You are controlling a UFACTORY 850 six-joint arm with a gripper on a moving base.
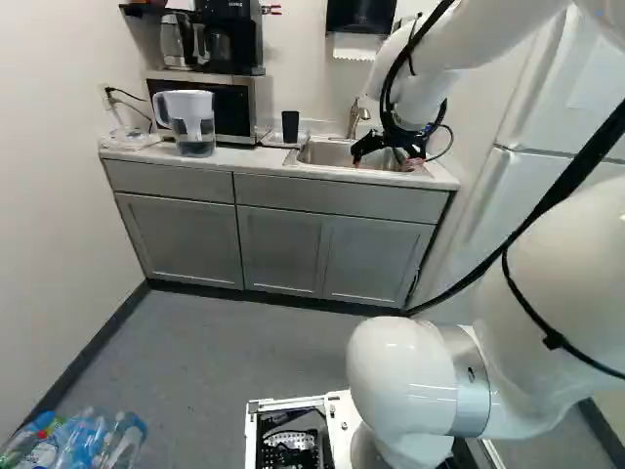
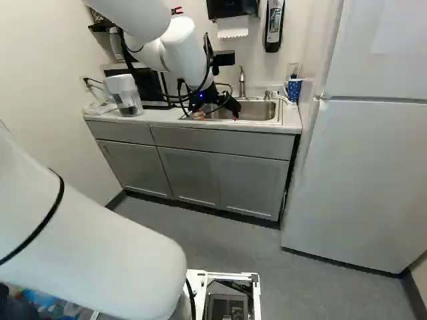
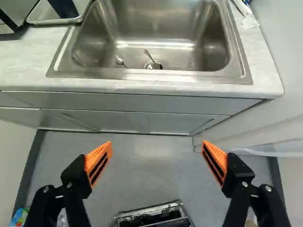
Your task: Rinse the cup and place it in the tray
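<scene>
I'm holding my tool [image 1: 386,161] just in front of the bench [image 3: 28,59], facing the sink [image 3: 151,28]. It's hanging released, its orange pads [image 3: 99,161] standing wide apart. The black cup [image 1: 290,126] is standing upright in the tray [image 3: 54,21], beside the sink. Metal utensils [image 3: 120,61] are lying near the drain, and a blue patterned cup [image 2: 294,91] is standing across the sink from the tray.

In the right base view, the arm [image 2: 183,57] hides the dark cup [image 1: 290,127] (the wrist view cuts some off). The left base view's edges chop the far coffee maker [image 1: 229,29], near left bottles [image 1: 90,438] and right fridge [image 1: 566,107].
</scene>
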